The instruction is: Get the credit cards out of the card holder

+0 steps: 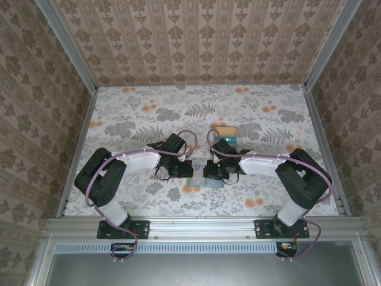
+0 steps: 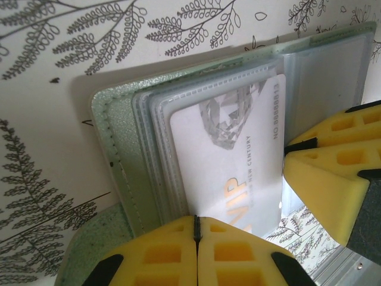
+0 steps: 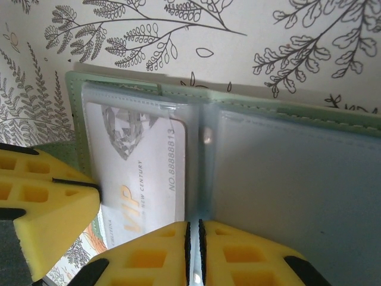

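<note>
Seen from above, orange and teal cards [image 1: 226,131] lie aside. Closer, a pale card [image 2: 226,167] sits in the card holder [image 2: 116,137], with the left gripper [image 2: 196,238] closed and the right gripper [image 3: 193,250] part open at the holder.

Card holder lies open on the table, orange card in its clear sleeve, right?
Not orange: the card in the clear sleeve is pale grey, marked VIP, per the left wrist view. The card holder does lie open on the table.

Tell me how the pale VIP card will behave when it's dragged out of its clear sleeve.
The VIP card looks thin, flat and rigid, so it should slide out stiff rather than fold. Its glossy face and the clear sleeve suggest a slippery grip. The card holder looks light and soft, so it may drag along.
</note>
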